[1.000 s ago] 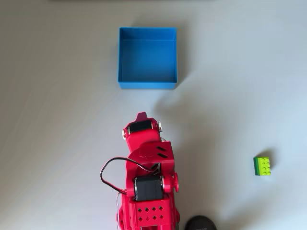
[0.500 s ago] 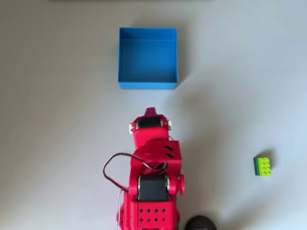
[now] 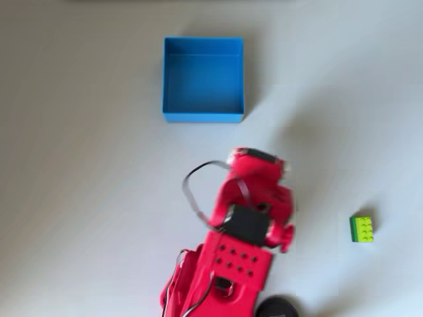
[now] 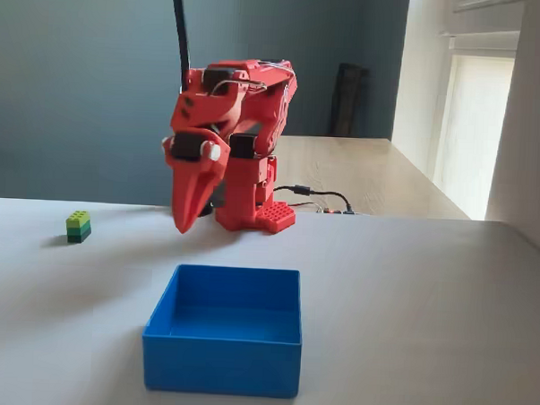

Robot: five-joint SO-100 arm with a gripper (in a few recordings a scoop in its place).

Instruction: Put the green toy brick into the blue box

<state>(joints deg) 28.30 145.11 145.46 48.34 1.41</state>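
Observation:
The green toy brick [image 3: 361, 229] lies alone on the white table at the right of the overhead view, and at the far left in the fixed view [image 4: 78, 226]. The blue box [image 3: 203, 117] stands open and empty at top centre of the overhead view, and nearest the camera in the fixed view [image 4: 220, 366]. My red arm [image 3: 254, 191] leans between them, its head turned toward the brick's side. The gripper [image 4: 183, 222] points down above the table, its fingers together in a point with nothing held. It hangs well short of the brick and behind the box.
A black round object [image 3: 277, 308] sits by the arm's base at the bottom edge of the overhead view. Cables [image 4: 320, 194] trail behind the base. A wooden tabletop [image 4: 370, 171] extends beyond the white one.
The arm has swung to the right in the overhead view, from facing the blue box toward the brick's side. Brick and box have not moved.

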